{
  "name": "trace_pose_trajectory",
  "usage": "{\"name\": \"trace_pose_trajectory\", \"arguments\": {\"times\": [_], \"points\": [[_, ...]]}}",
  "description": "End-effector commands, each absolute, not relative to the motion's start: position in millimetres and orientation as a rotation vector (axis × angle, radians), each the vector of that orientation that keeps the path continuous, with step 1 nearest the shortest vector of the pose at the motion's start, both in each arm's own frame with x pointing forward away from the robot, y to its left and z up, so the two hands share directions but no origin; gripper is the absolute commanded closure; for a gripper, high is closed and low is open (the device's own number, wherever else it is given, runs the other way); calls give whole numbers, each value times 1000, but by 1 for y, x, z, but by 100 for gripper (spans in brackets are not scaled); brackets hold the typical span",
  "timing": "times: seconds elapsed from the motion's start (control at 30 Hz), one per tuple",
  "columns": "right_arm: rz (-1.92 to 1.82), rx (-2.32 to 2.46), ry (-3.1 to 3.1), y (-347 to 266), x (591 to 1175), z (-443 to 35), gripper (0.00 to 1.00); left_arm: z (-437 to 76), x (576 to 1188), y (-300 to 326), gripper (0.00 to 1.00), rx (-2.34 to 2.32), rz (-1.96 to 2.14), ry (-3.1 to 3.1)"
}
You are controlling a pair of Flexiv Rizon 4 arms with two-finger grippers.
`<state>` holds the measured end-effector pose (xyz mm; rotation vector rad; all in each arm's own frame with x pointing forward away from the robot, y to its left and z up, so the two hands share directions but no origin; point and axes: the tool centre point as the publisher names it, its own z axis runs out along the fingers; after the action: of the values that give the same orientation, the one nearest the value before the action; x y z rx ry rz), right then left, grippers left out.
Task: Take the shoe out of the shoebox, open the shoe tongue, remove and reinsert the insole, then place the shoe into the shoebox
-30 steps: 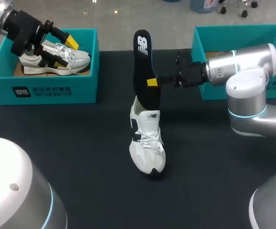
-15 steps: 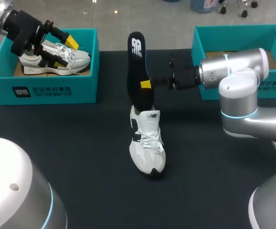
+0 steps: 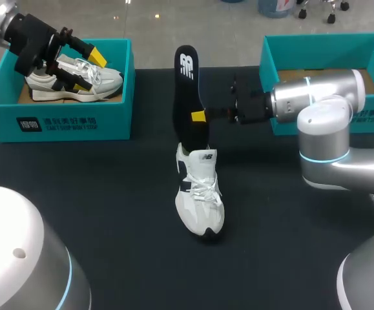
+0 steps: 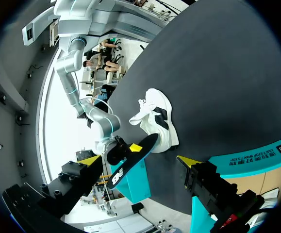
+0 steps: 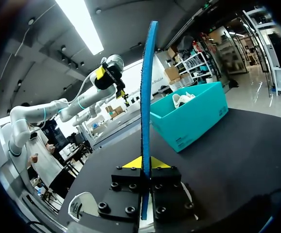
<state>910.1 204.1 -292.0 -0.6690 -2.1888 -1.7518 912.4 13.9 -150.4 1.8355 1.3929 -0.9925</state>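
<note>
Surface: a black table [image 3: 109, 194] with matte cloth, and one teal cardboard shoebox at each far corner.

Right pincer: the right gripper [image 3: 199, 116] is clamped on a long black foam insole with a white logo [image 3: 187, 77]. Its yellow-tipped fingers press the two flat faces about midway along, as the right wrist view shows edge-on.

Insole axis: the long axis stands steeply and leans a little. The logo end is high and the lower end is down at the heel opening of the shoe. I cannot tell whether that end is inside the collar or just behind it.

Shoe: the white lace-up sneaker with dark side trim [image 3: 200, 194] stands upright on the table, outside both boxes. It lies below the right gripper and toward me. Its heel is at the far end under the insole and its toe points at me.

Key relation: the insole is steeply angled to the shoe's length, so I judge that reinserting it needs the lower end steered down and forward into the opening.

Nearer arm: the right arm. The left gripper [image 3: 86, 70] is well apart, its fingers spread and holding nothing. It hangs over the left shoebox [image 3: 64, 123], above a second pale sneaker [image 3: 106, 81] lying inside.

Right shoebox: the right shoebox [image 3: 316, 45] sits behind the right arm.

Change: since a second ago the right gripper has carried the insole leftward and slightly lower, bringing its lower end over the heel. Over the last half second it has barely moved. The left arm, the white sneaker and the boxes are unchanged.
</note>
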Motion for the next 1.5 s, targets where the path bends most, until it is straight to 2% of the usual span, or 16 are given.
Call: {"name": "trace_pose_trajectory", "arguments": {"times": [0.03,0.73,1.5], "points": [[-1750,-671,-2191,205,910,-292,100,-150,912,14,0,1838,-989,1394],[-1756,-519,-2181,205,897,-321,100,-150,912,14,0,1838,-989,1394],[-1685,-622,-2174,192,853,-373,100,-150,912,14,0,1838,-989,1394]]}}
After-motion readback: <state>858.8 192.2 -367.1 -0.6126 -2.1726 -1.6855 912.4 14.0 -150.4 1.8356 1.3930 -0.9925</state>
